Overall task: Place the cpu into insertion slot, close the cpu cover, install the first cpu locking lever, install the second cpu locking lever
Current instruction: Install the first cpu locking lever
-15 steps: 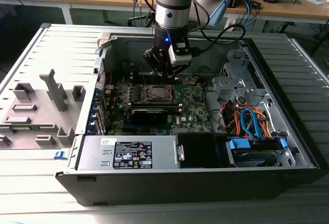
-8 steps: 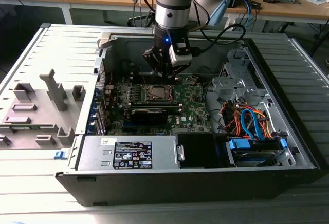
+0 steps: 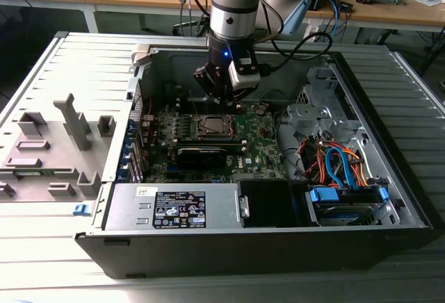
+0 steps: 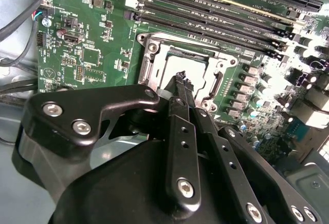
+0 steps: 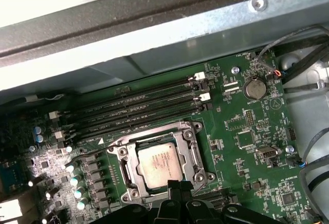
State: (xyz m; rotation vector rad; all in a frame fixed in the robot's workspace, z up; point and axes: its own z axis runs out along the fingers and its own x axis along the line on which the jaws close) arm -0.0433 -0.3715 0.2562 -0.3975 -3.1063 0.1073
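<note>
Hovering just above the green motherboard [image 3: 261, 143] inside the open black computer case [image 3: 389, 178], the black two-fingered tool [image 4: 181, 76] has its fingers pressed together, tips at the edge of the silver metal cpu cover [image 5: 193, 147]. That square frame lies flat over the insertion slot [image 5: 123, 175], and the pale square cpu [image 5: 159, 165] shows through its window in both wrist views. The long black memory slots [image 5: 139, 111] run just beside it. The case sits on a grey ribbed table [image 3: 62, 247].
</note>
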